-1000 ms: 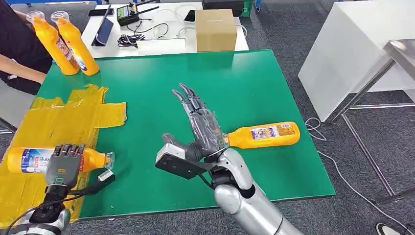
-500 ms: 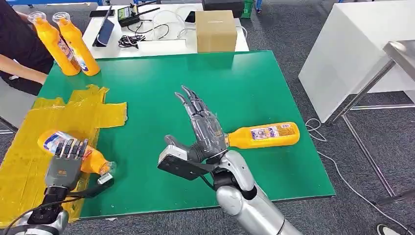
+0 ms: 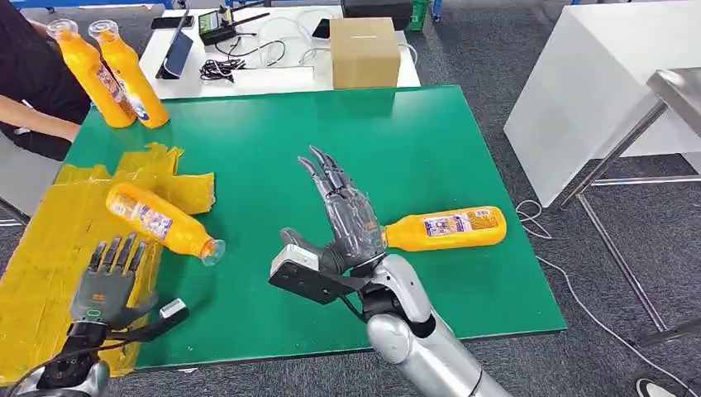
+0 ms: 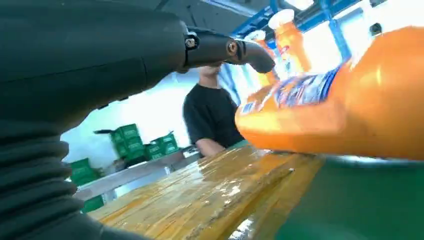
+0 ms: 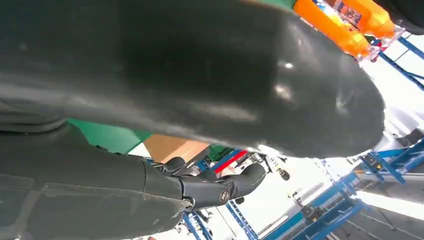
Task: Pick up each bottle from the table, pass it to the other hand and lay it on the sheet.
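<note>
One orange bottle (image 3: 157,219) lies on its side, its base on the yellow sheet (image 3: 58,240) and its capped neck over the green mat (image 3: 273,149). My left hand (image 3: 107,277) is just short of it, fingers spread, holding nothing. The left wrist view has this bottle (image 4: 350,115) close ahead on the sheet (image 4: 210,195). A second orange bottle (image 3: 446,229) lies on the mat at the right. My right hand (image 3: 343,219) is flat and open, held high above the table. Two more orange bottles (image 3: 107,70) stand upright at the far left corner.
A person in a black top (image 3: 25,74) sits by the table's far left corner. Behind the mat, a white table carries a cardboard box (image 3: 364,50), cables and devices. A white cabinet (image 3: 595,91) stands to the right, with a cable on the floor.
My left hand let go of the bottle and opened. The bottle swung round and moved away from the hand across the sheet. The right hand stayed put.
</note>
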